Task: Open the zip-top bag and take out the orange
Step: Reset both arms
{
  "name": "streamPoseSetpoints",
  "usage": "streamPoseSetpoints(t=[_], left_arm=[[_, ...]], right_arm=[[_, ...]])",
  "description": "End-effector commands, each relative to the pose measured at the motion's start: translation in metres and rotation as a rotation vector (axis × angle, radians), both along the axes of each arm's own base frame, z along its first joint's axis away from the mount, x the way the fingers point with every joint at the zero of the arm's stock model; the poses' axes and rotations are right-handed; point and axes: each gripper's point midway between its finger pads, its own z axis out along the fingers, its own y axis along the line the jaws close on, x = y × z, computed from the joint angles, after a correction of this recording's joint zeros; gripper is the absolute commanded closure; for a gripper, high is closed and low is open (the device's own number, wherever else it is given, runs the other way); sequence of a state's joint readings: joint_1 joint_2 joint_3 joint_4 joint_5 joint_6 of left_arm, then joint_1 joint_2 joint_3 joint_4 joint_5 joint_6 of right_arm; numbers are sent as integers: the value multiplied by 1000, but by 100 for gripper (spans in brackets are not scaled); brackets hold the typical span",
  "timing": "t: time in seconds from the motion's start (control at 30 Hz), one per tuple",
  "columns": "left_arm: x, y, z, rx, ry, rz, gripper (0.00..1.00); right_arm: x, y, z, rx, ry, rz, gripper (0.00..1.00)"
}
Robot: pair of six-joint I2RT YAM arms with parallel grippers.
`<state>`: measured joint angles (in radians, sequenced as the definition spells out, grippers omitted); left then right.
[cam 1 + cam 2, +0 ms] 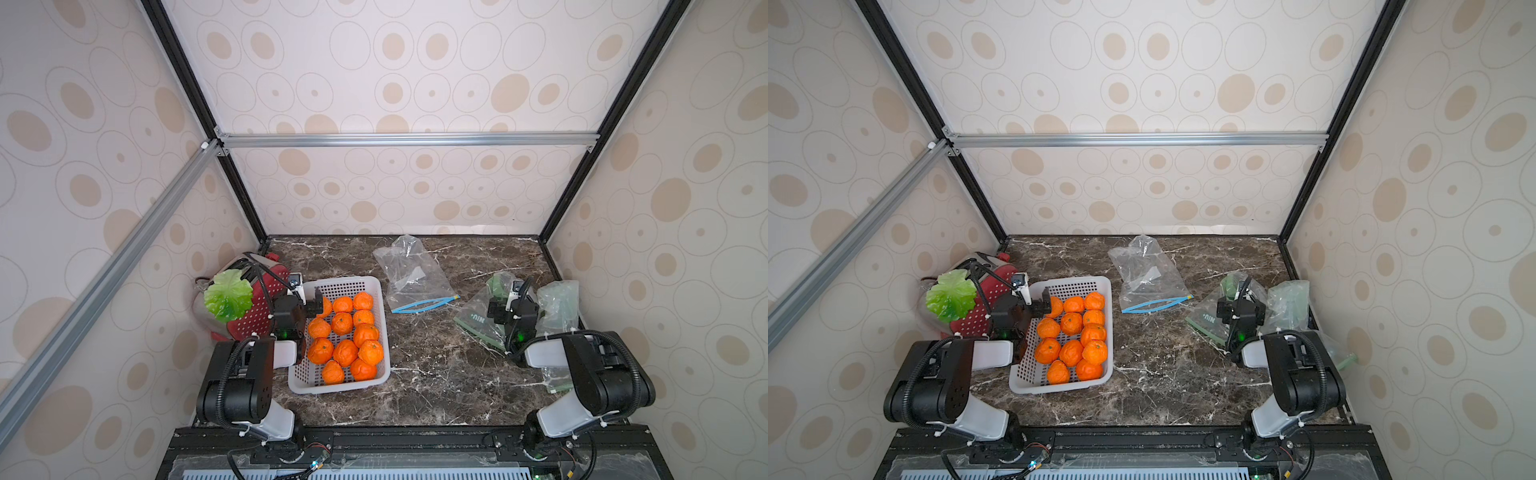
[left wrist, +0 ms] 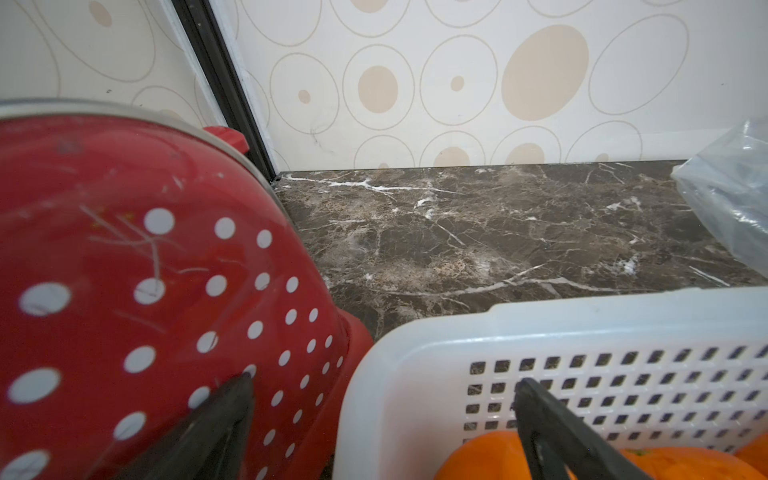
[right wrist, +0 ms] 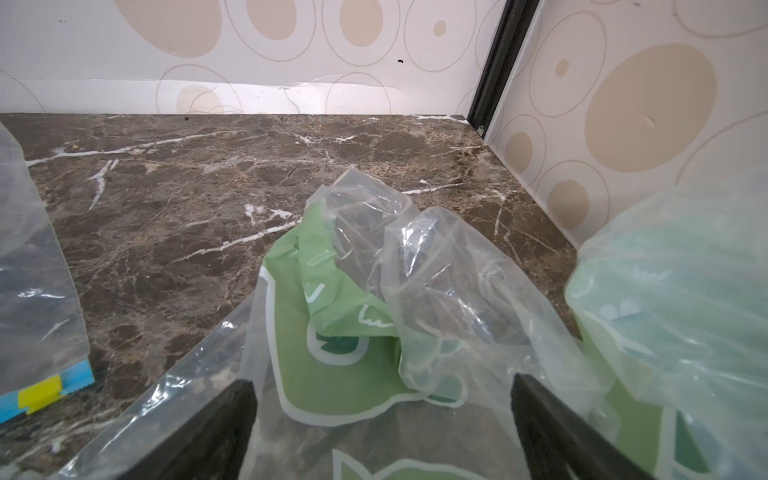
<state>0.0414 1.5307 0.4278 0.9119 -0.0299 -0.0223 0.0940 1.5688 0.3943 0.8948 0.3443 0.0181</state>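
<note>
The zip-top bag is seen lying on the marble table, towards the back and between the two arms, touched by neither. It is clear and crumpled, and only creased film and the marble beneath are shown through it. Its blue zip strip is turned to the near side and is bowed apart into a lens shape; the yellow slider is parked at one end.

Now the oranges: they are packed into the white basket, which is set to the left of the bag and apart from it.

The left gripper is held over the basket's far left corner; its jaws are spread wide and nothing is pinched. In the left wrist view the corner of the basket is straddled by the left gripper; one finger is placed on the side of the red colander, another above an orange inside the basket. A lettuce leaf is draped on the colander, which is set just beside the basket.

Over on the right, the right gripper is hung above a green-printed bag; its jaws are spread as well, with nothing gripped. A pale green bag is heaped just beside it, near the side wall.
</note>
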Motion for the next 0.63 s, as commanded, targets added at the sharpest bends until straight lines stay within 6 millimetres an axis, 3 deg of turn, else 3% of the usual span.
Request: streamPoseSetpoints(t=[0.0, 0.6], left_arm=[[-7, 6, -22, -18, 86, 24, 1], [-7, 6, -23, -11, 90, 29, 1]], right_arm=[[-1, 1, 2, 7, -5, 5, 1], [-1, 1, 2, 7, -4, 5, 1]])
